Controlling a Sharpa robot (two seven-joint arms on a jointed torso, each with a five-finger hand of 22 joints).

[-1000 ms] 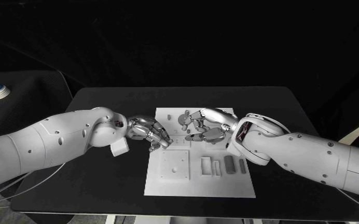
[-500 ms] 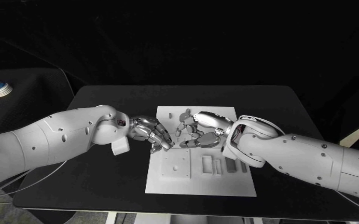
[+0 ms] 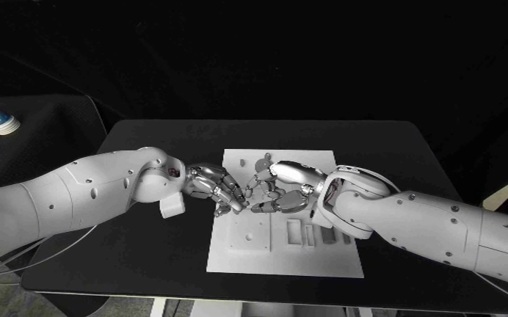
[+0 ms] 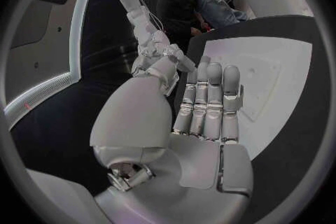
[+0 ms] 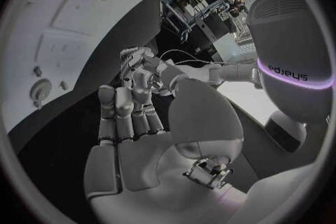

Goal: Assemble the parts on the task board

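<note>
Shifted leftward: right hand (image 3: 280, 187), now meeting left hand (image 3: 215, 188) over white board (image 3: 284, 258), long axis running across table, mid-table (image 3: 127, 258); fingers' hold: cannot tell.

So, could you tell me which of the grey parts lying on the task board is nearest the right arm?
The rightmost grey bar, lying lengthwise on the task board. The wider grey bar lies just inside it; this one touches the right arm's edge in the head view.
</note>
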